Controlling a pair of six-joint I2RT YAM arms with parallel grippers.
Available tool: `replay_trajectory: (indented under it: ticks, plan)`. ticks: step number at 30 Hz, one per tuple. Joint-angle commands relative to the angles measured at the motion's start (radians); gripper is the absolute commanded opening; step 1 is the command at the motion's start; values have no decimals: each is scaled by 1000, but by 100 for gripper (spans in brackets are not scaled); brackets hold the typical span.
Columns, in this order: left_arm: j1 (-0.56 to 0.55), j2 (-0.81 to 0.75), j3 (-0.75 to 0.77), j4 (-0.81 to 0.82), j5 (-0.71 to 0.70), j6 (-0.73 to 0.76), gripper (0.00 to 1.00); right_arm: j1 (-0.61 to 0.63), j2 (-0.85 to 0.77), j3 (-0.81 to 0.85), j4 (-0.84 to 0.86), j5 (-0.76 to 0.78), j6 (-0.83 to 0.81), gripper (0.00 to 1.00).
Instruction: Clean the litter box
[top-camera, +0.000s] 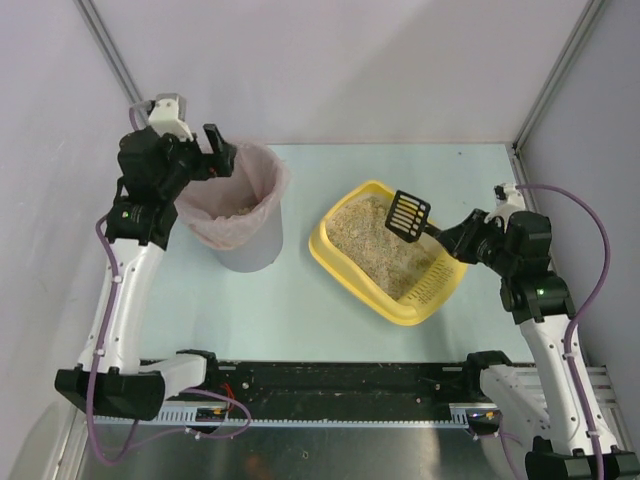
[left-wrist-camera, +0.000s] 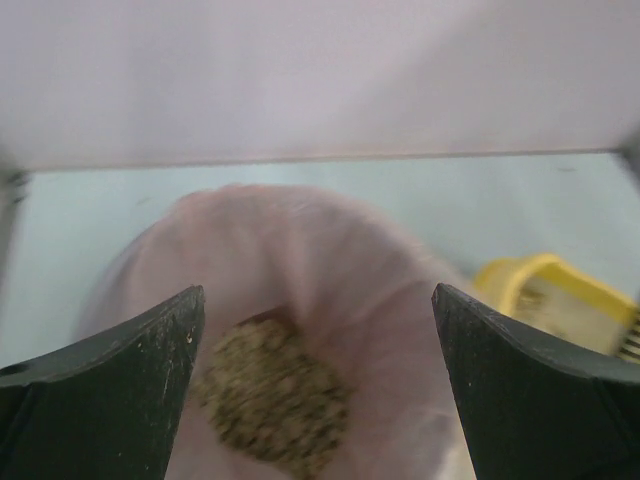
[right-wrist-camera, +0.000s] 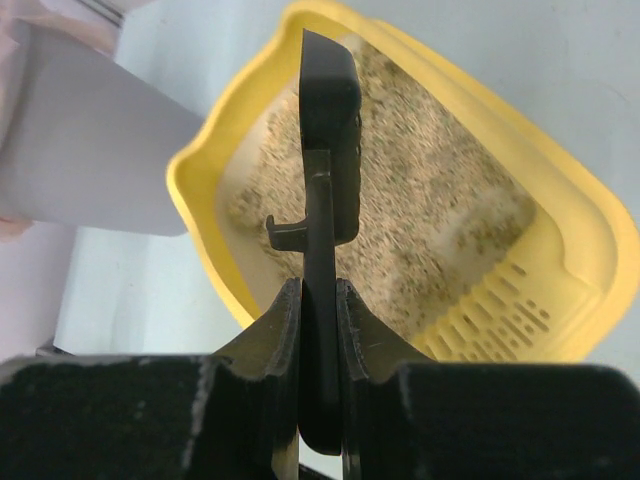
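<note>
Now, beige litter (top-camera: 370, 235) in litter box (top-camera: 403, 313)

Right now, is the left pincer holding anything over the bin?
No, the left pincer hangs open and empty above the pink-lined bin.

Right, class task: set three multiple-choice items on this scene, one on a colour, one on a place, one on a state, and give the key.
1. What colour is the litter box? A grey. B yellow. C pink.
2. Where does the left end effector hang? A over the bin. B over the litter box. C by the arm bases.
3. What state is the right end effector in? A open and empty. B out of view. C shut on the scoop.

Key: B, the tray is yellow in every view. A, its wrist view looks down into the bin. C, the right wrist view shows the handle clamped.
</note>
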Motion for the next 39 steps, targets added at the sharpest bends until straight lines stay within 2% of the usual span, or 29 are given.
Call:
replay_trajectory:
  ticks: [1,7,9,14,17,20,21,23,26,29,32,39]
  plan:
    - [24,-61,-67,-103,-359,132,100,2,32,70,-159,60,-20,0]
    - [122,-12,-96,-105,-363,135,100,5,144,93,-213,57,-1,0]
    - [161,17,-110,-105,-321,127,100,8,172,94,-218,28,0,0]
    - [197,67,-142,-106,-316,127,100,39,230,94,-218,41,12,0]
    - [222,90,-154,-105,-248,118,96,46,281,91,-231,70,9,0]
    - [247,123,-151,-105,-176,104,78,52,327,73,-207,72,15,0]
    - [250,130,-153,-105,-163,100,66,54,333,67,-196,72,19,0]
    - [253,139,-156,-105,-135,97,55,56,351,39,-153,60,38,0]
    - [254,150,-161,-105,-106,92,29,57,370,-11,-81,44,78,0]
    - [254,169,-162,-105,-70,86,12,62,381,-57,3,38,114,0]
    - [254,190,-165,-105,-37,75,0,69,388,-117,67,41,155,0]
    - [251,212,-167,-105,37,51,0,82,387,-200,170,58,226,0]
